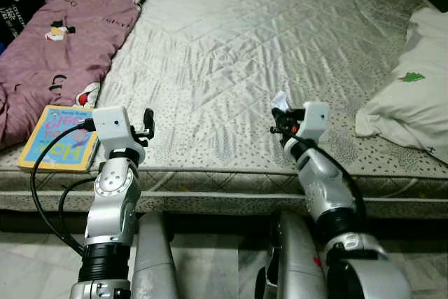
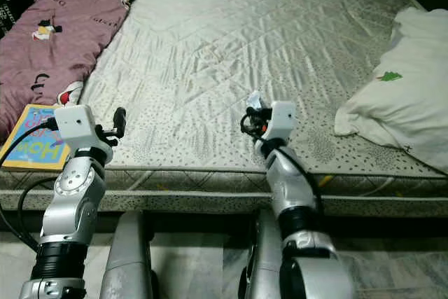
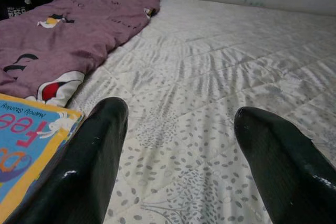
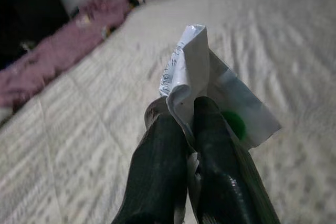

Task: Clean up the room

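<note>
Left eye view | mattress [image 1: 245,54] | purple blanket [image 1: 63,40] | pillow [image 1: 413,96]

A bedroom in a home. A wide bed [image 1: 266,40] with a bare quilted cream mattress takes up most of the scene. A purple printed blanket [image 1: 66,33] lies along its far left side, a white pillow [image 1: 413,96] on the right, and a colourful children's book [image 1: 59,146] at the near left corner.

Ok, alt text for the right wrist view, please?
The right gripper is shut on a crumpled white wrapper with a green spot, held above the mattress. A purple blanket lies blurred behind.
</note>
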You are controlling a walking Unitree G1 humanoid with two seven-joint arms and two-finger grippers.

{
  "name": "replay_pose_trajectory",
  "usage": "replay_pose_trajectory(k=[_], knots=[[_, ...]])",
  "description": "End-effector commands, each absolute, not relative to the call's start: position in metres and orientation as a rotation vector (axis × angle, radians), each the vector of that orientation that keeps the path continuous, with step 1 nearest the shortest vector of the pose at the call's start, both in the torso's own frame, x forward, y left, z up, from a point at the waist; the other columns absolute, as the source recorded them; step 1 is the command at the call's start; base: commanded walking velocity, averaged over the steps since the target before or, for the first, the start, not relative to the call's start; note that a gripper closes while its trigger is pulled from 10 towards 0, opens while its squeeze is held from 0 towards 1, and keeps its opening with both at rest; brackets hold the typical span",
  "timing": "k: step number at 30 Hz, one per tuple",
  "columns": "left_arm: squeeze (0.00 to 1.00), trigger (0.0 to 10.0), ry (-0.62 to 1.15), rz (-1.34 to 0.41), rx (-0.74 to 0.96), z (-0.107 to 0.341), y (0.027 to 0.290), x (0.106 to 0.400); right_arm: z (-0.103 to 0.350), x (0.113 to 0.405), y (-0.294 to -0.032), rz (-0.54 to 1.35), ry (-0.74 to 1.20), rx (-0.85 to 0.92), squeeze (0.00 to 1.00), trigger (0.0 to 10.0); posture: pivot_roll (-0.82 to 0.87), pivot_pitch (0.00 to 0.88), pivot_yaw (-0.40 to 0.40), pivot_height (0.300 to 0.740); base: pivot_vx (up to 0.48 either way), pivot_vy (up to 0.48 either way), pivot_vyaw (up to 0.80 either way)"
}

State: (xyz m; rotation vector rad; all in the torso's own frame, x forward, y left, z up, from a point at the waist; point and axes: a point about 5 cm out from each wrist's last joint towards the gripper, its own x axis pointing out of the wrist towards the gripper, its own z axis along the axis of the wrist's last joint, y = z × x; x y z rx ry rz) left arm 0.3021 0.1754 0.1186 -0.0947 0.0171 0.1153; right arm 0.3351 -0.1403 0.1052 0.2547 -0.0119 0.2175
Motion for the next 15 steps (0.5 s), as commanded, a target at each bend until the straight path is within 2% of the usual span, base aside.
replay_pose_trajectory(k=[1, 4, 8, 9, 15], knots=[[0.00, 10.0, 0.013, 0.115, -0.091, 0.119, 0.175, 0.300, 0.116, 0.332, -0.139, 0.239, -0.078, 0.194, 0.00, 0.0, 0.04, 0.000, -0.002, 0.535, 0.000, 0.000, 0.00], [0.00, 10.0, 0.012, 0.102, -0.082, 0.119, 0.173, 0.299, 0.117, 0.321, -0.147, 0.222, -0.109, 0.182, 0.00, 0.0, 0.06, 0.000, -0.010, 0.535, 0.000, 0.000, 0.00], [0.00, 10.0, 0.017, 0.117, -0.085, 0.117, 0.177, 0.296, 0.121, 0.318, -0.144, 0.222, -0.121, 0.171, 0.00, 0.0, 0.05, 0.000, -0.007, 0.535, 0.000, 0.000, 0.00], [0.00, 10.0, 0.023, 0.122, -0.085, 0.114, 0.178, 0.294, 0.123, 0.316, -0.141, 0.223, -0.127, 0.166, 0.00, 10.0, 0.05, 0.000, -0.007, 0.535, 0.000, 0.000, 0.00], [0.00, 10.0, 0.043, 0.117, -0.096, 0.109, 0.175, 0.293, 0.126, 0.312, -0.136, 0.205, -0.149, 0.178, 0.00, 10.0, 0.05, 0.000, 0.006, 0.535, 0.000, 0.000, 0.00]])
